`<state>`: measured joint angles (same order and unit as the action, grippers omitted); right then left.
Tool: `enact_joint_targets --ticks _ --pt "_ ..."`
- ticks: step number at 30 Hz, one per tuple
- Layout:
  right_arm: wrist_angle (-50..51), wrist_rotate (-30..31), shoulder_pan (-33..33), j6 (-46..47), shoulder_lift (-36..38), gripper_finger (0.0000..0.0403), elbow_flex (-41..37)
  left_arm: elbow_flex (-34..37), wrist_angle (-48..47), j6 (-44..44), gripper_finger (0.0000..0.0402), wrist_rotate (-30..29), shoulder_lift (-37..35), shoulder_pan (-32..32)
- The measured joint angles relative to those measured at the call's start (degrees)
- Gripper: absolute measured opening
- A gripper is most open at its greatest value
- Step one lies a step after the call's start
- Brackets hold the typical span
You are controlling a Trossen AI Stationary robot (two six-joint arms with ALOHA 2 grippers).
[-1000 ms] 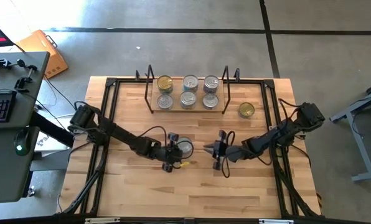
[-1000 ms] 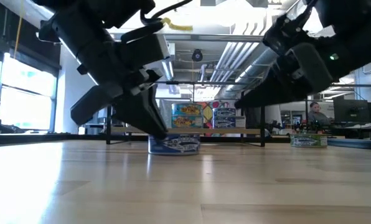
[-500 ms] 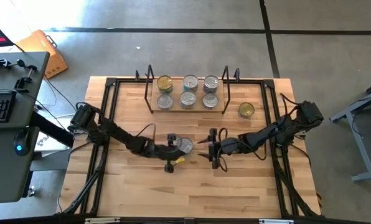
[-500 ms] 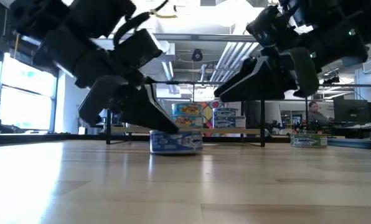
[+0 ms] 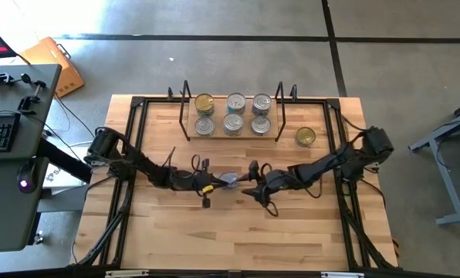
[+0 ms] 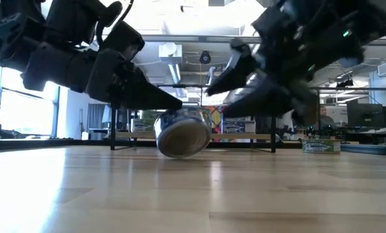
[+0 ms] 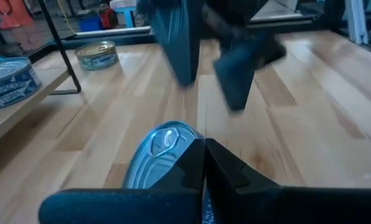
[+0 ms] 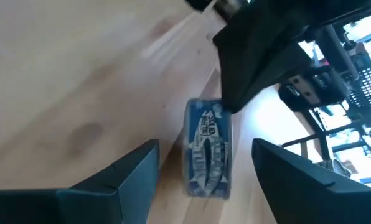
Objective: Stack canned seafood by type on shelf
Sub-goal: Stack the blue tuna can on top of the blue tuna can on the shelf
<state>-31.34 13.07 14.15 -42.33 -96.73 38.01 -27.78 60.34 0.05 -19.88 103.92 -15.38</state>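
A silver-topped tin (image 5: 228, 180) with a blue label stands tipped on its rim at the table's middle (image 6: 183, 134). My left gripper (image 5: 215, 184) is shut and touches it from the left. My right gripper (image 5: 248, 182) is open just right of the tin, which lies ahead between its fingers (image 8: 207, 149) untouched. The shelf (image 5: 231, 136) at the far middle carries several tins in stacks, one of them gold-topped (image 5: 204, 103). Another gold-topped tin (image 5: 306, 137) sits flat on the table right of the shelf. My left gripper presses its shut fingertips (image 6: 175, 103) against the tin's raised upper rim (image 6: 180, 116). The fingers come slanting from the table's left, nearly level. The tin is tilted, its lower rim (image 6: 180, 155) on the table and its lid (image 7: 157, 152) turned toward my left gripper.
Black frame rails (image 5: 131, 154) run along the table's left and right sides. The shelf's wire ends (image 5: 185, 108) stand upright at the far middle. Bare wood (image 5: 238, 232) lies toward the near edge.
My right gripper has opened, rolled and gone left toward the tin. My left gripper has tipped from pointing steeply down to nearly level. The tin, flat on the table a second ago, has tipped up onto its rim.
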Motion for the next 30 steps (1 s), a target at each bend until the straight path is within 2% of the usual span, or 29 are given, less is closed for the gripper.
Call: enact_joint_targets --ticks 7,13,16,19,21,22,27,30 --pt "-4.11 0.86 -2.14 -4.14 -9.87 0.0250 6.51 0.53 0.85 -0.94 0.0000 0.40 -0.04 0.79" --pt "6.06 1.09 -2.62 -1.54 -14.13 0.0246 13.42 0.53 1.29 -0.48 0.0000 1.10 -0.04 0.75" --pt "11.86 3.65 -2.60 2.96 -14.20 0.0222 15.91 0.53 1.31 -0.87 0.0000 1.64 -0.04 0.42" --pt "17.21 7.49 -2.13 8.28 -14.22 0.0170 17.79 0.51 1.24 -0.10 0.0000 1.24 -0.04 -0.54" --pt "20.48 8.97 -1.61 10.76 -14.22 0.0124 18.93 0.50 1.47 0.60 0.0000 -1.06 -0.11 -1.36" --pt "22.24 9.57 -1.30 11.87 -14.20 0.0116 19.58 0.41 1.40 0.66 0.0000 -2.72 -0.15 -1.99" --pt "36.98 12.51 -0.45 17.20 -11.13 0.0117 22.92 0.47 -3.18 3.46 0.0001 -16.36 -0.17 -6.41" --pt "46.61 17.44 -0.24 21.47 -6.48 0.0117 24.96 0.49 -4.99 3.65 0.0001 -25.65 -0.17 -8.87"
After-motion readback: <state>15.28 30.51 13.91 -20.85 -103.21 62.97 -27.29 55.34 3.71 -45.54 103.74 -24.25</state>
